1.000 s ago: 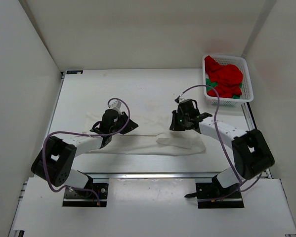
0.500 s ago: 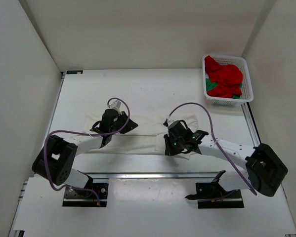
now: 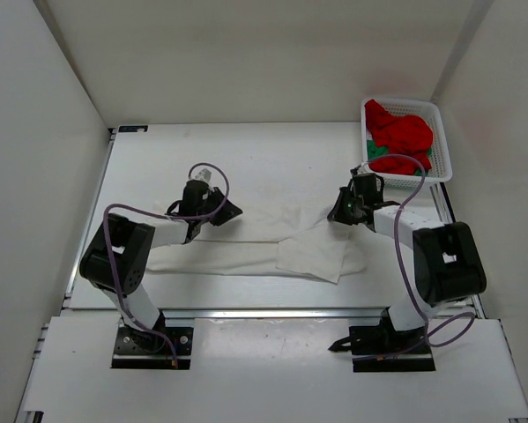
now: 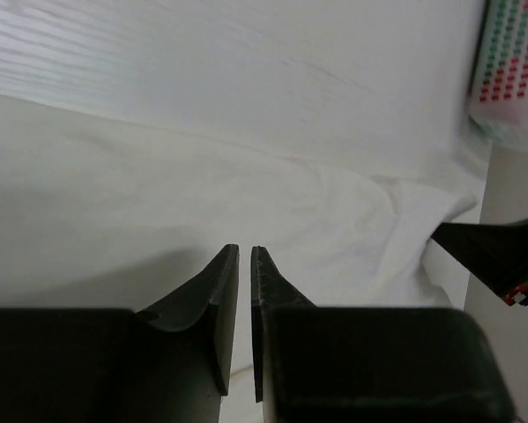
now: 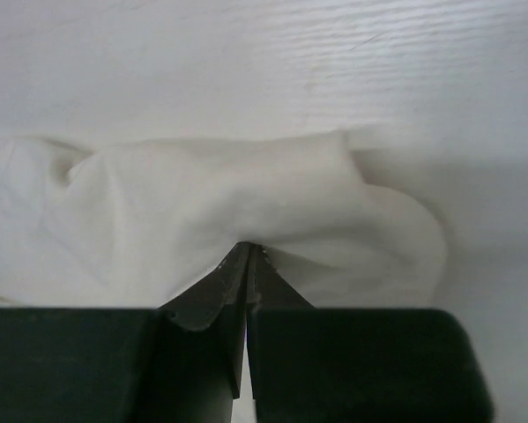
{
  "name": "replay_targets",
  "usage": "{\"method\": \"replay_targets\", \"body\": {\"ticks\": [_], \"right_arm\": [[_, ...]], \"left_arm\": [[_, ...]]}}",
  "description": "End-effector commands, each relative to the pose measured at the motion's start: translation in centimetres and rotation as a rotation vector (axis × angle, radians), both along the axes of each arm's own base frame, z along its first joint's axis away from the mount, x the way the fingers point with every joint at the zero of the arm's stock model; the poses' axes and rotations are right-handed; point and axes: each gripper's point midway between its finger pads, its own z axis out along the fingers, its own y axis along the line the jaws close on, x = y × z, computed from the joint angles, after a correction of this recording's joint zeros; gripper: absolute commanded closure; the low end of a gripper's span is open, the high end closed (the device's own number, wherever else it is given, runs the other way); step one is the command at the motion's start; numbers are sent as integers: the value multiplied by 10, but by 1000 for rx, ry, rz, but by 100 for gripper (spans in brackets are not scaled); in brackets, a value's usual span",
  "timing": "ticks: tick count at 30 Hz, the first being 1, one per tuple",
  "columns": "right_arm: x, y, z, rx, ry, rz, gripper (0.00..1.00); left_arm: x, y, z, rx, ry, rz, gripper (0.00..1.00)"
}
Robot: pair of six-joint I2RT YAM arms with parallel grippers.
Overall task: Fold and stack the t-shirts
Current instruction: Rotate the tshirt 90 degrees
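The white t-shirt lies spread across the table's middle, with a folded flap on its right part. My left gripper is over the shirt's far middle part. In the left wrist view my left gripper has its jaws almost together, a thin strip of white cloth between them. At the shirt's far right corner, my right gripper is shut on a pinch of the cloth, which bunches at the tips of my right gripper. The red t-shirt and green t-shirt lie crumpled in the basket.
The white lattice basket stands at the table's far right corner, just beyond my right gripper. White walls close in the left, far and right sides. A metal rail runs along the near edge.
My right gripper swung to the near middle with the cloth, then back out to the far right, leaving a folded flap. My left arm's elbow drew in and its gripper shifted slightly farther.
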Motion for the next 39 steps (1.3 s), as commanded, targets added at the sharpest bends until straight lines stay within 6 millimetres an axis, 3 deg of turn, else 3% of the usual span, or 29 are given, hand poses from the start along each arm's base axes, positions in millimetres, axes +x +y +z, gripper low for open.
{"method": "replay_targets", "body": {"ticks": [1, 4, 6, 10, 12, 15, 18, 21, 23, 25, 28, 31, 34, 35, 37, 38, 39], "right_arm": [[41, -9, 15, 50, -108, -45, 100], [47, -32, -1, 14, -71, -119, 100], [43, -41, -17, -3, -23, -145, 100], [31, -56, -37, -27, 61, -195, 100], [27, -64, -39, -47, 74, -212, 100], [32, -71, -19, -32, 34, -225, 100], [46, -56, 21, -47, -61, -188, 87], [38, -36, 45, -111, -110, -135, 75], [23, -14, 50, -104, -121, -74, 72], [4, 0, 37, -101, -93, -32, 72], [-41, 20, -3, -82, 19, 36, 91], [-58, 36, -25, -68, 90, 93, 100], [-45, 51, -30, -54, 124, 143, 100], [-44, 53, -42, -50, 177, 146, 100], [-2, 69, -26, -25, 141, 173, 100], [6, 73, -38, -22, 174, 174, 100], [29, 81, -37, -7, 169, 186, 100]], "left_arm": [[18, 24, 3, -53, 4, 65, 78], [26, 53, -7, -72, 32, 147, 78], [26, 80, -25, -110, 79, 212, 78], [18, 103, -37, -216, 132, 304, 79], [12, 116, -43, -242, 158, 356, 79], [13, 120, -32, -277, 127, 376, 79], [21, 108, 0, -260, 42, 343, 79], [24, 88, 36, -190, -61, 276, 76], [19, 78, 58, -141, -116, 238, 72], [8, 56, 69, -112, -151, 169, 71], [-13, 31, 73, -89, -169, 66, 71], [-35, 10, 69, -115, -151, -12, 71], [-54, -9, 68, -129, -140, -92, 72], [-62, -14, 66, -123, -133, -118, 72], [-72, -23, 70, -127, -146, -156, 72], [-78, -25, 71, -122, -147, -170, 72], [-82, -22, 71, -120, -148, -171, 72]]}}
